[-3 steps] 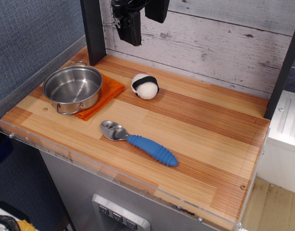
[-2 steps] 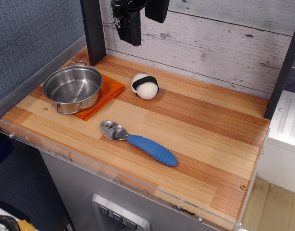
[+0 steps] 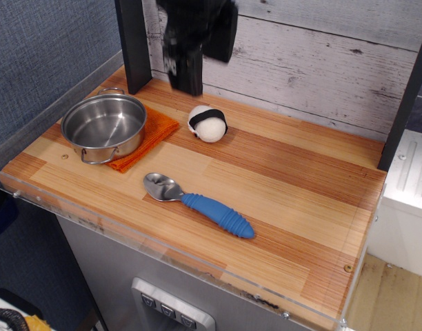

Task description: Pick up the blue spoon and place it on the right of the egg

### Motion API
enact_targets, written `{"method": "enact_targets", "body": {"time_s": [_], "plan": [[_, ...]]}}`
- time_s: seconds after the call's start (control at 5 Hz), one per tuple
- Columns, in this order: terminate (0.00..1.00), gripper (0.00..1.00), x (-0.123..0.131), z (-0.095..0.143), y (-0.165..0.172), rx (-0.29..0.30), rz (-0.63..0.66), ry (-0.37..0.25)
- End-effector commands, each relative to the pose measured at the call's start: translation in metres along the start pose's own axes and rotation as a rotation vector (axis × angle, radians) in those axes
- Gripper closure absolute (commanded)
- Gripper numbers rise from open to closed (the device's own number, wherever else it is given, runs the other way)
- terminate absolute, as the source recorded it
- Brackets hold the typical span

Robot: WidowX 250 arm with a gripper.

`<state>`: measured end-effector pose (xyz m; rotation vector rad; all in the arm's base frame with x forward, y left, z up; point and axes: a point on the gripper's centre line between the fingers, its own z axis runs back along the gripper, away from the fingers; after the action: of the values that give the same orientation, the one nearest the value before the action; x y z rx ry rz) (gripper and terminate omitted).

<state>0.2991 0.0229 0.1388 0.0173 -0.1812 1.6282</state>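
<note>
**A:** The hand [image 3: 189, 52] hung at the far end of the worktop [image 3: 300, 207], up by the plank wall, carrying nothing, and it was smeared with motion blur.

**B:** Open or clenched?

**A:** Open, despite the blur on the fingers. Nothing sat in it, because the blue spoon [image 3: 198, 205] lay flat on the wood near the front edge, well apart from the hand.

**B:** How was the spoon lying?

**A:** Shiny bowl to the left, ribbed blue handle running off to the right and slightly nearer. The handle looked like the sensible place to take it: thick, grippy, and clear on both sides.

**B:** And the egg [image 3: 208, 123]?

**A:** Farther back, roughly above the spoon's middle, black band showing, just to the right of the orange cloth [image 3: 154, 134]. The steel pot [image 3: 105, 127] sat on that cloth at the left, which likely kept it from sliding about.

**B:** So the target spot?

**A:** Bare wood to the right of the egg, plenty of it. I judged the task hardly begun: the hand had yet to reach the spoon. The risk I saw was the egg itself, round and free to roll if nudged while setting the spoon down.
</note>
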Motion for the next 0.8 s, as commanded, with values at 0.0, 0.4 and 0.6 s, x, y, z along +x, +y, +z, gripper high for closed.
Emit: {"method": "enact_targets", "body": {"time_s": [0.0,0.4,0.6], "plan": [[0.00,0.00,-0.005,-0.001,0.031,-0.008,0.121,-0.025],[0.00,0.00,-0.021,-0.031,0.051,0.040,0.052,-0.083],[0.00,0.00,-0.019,-0.049,0.056,0.057,-0.007,-0.129]]}}
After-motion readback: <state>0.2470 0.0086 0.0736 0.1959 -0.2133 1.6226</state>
